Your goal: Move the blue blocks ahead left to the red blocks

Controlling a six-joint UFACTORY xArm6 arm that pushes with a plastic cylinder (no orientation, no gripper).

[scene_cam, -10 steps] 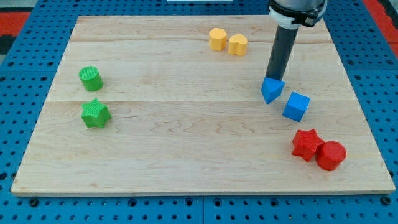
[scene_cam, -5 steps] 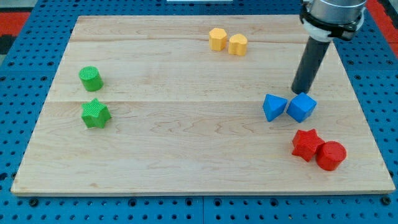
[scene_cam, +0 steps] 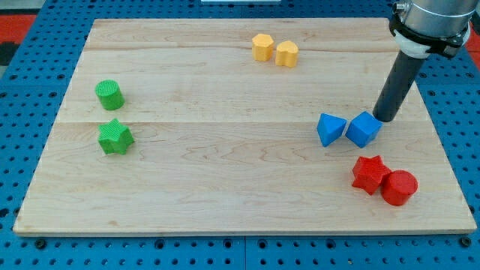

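Two blue blocks sit side by side on the board's right half: a blue triangular block (scene_cam: 330,129) and a blue cube (scene_cam: 364,129), touching each other. Just below and to the right lie a red star block (scene_cam: 370,174) and a red cylinder (scene_cam: 399,187), touching each other. My tip (scene_cam: 385,118) stands just to the upper right of the blue cube, very close to its corner. The rod rises toward the view's top right.
Two yellow blocks (scene_cam: 274,49) sit together near the view's top. A green cylinder (scene_cam: 109,94) and a green star block (scene_cam: 115,137) sit at the view's left. The wooden board (scene_cam: 225,187) lies on a blue pegboard.
My tip has moved right, from behind the blue triangular block to the upper right of the blue cube. The triangular block slid down and the two blue blocks now touch.
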